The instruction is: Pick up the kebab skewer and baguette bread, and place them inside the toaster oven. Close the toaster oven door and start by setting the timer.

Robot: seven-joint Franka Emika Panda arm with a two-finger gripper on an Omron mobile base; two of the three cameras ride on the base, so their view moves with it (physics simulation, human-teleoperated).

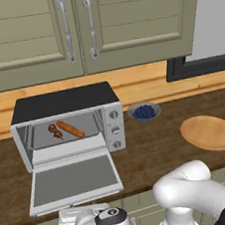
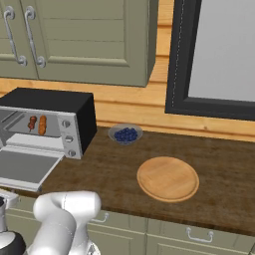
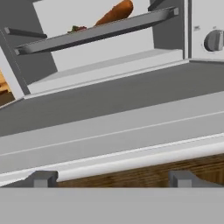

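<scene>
Bread and meat sit inside the silver boxy toaster oven with the black top. The long orange-brown baguette bread lies on the rack, and the short kebab skewer with dark red and brown meat chunks lies just beside it, on its left in the left base view. From the right base view both show as small shapes side by side in the oven. In the hand view the orange end of the bread pokes up above the grey rack, with a bit of the skewer next to it.

The wide toaster oven door with the grey glass window is dropped all the way down and lies flat, sticking out over the dark brown wooden counter. Three round knobs sit on the panel at the oven's right side.

The gripper is low, right in front of the open door's edge. Its two small dark fingertips stand wide apart and hold nothing.

A small grey bowl near the oven holds blueberries. A round flat wooden board lies on the counter, well apart from the oven.
</scene>
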